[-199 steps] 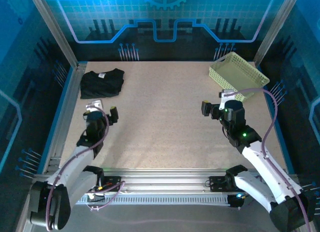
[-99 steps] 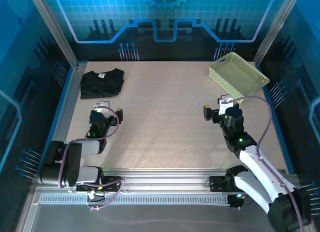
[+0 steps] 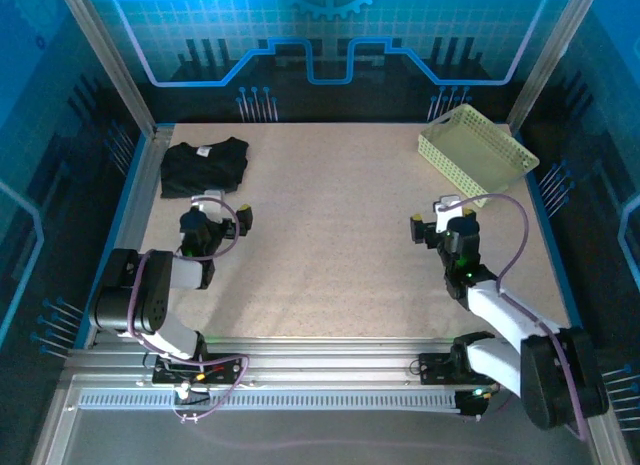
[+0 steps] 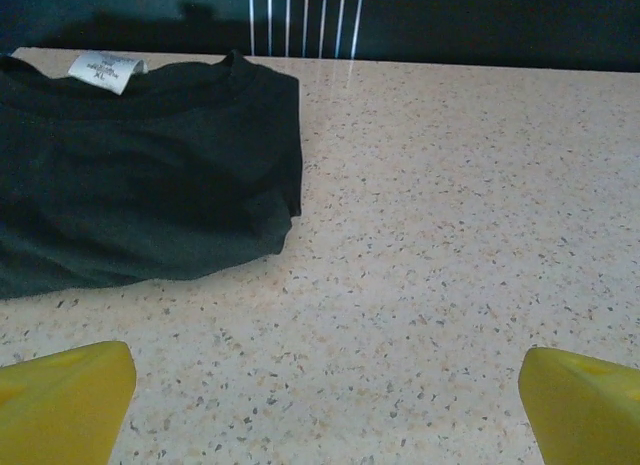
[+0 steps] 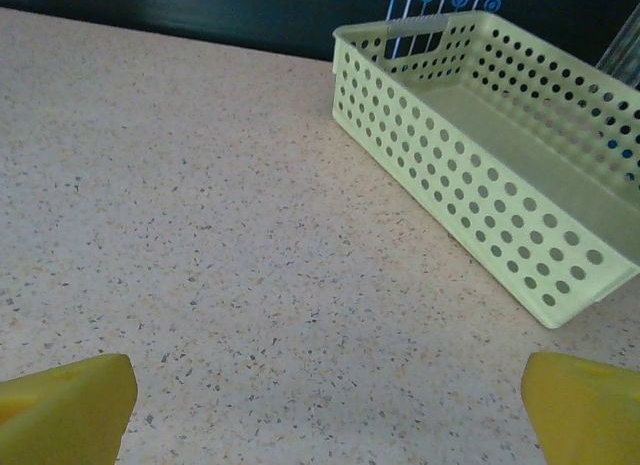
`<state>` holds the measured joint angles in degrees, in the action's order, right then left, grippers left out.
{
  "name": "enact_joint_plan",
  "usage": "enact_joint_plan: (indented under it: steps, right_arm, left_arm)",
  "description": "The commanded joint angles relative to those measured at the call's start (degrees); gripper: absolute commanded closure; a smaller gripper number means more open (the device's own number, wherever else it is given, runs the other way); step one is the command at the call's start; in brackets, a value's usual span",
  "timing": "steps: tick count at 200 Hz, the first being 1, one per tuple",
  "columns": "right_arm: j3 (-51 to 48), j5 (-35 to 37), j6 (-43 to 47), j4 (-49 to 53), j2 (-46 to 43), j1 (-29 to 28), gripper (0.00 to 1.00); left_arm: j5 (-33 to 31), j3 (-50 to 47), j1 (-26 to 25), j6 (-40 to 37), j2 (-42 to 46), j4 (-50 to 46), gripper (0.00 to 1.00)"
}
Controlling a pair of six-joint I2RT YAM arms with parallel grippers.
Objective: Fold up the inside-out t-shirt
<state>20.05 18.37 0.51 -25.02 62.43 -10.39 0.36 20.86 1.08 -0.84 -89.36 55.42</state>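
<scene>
The inside-out t-shirt (image 3: pixel 204 167) lies as a compact black bundle in the far left corner of the table, its pale neck tag (image 4: pixel 105 70) facing up at the far edge. My left gripper (image 3: pixel 218 217) sits low just in front of it, open, with nothing between its yellow fingertips (image 4: pixel 62 405). In the left wrist view the t-shirt (image 4: pixel 140 185) is ahead and to the left, apart from the left gripper (image 4: pixel 325 415). My right gripper (image 3: pixel 433 225) is open and empty over bare table, its right gripper (image 5: pixel 325 415) midpoint short of the basket.
A pale yellow-green lattice basket (image 3: pixel 450 167) stands empty at the far right, angled; its perforated wall (image 5: pixel 450 175) is ahead and right of my right gripper. Speckled tabletop (image 3: pixel 330 235) stretches between the arms. Metal frame rails border the table.
Both arms have lowered their grippers a little. The grippers stayed open and shifted only slightly. The t-shirt and basket have not moved.
</scene>
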Motion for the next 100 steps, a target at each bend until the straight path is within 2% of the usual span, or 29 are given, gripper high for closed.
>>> enact_joint_plan:
  steps: [1,37,100]
  right_arm:
    - [-1.3,-1.8,0.7,-9.8,3.1,1.8,0.0]
    - [-1.7,-3.2,0.7,-17.0,10.1,2.6,0.0]
    - [0.4,-9.6,0.1,-22.7,19.5,4.9,0.0]
  left_arm:
    - [-3.3,-0.4,0.4,2.3,0.7,-0.3,0.01]
    - [-6.1,-2.8,0.4,3.2,0.5,4.6,0.01]
    - [-6.4,-1.8,0.4,3.4,0.6,2.6,0.01]
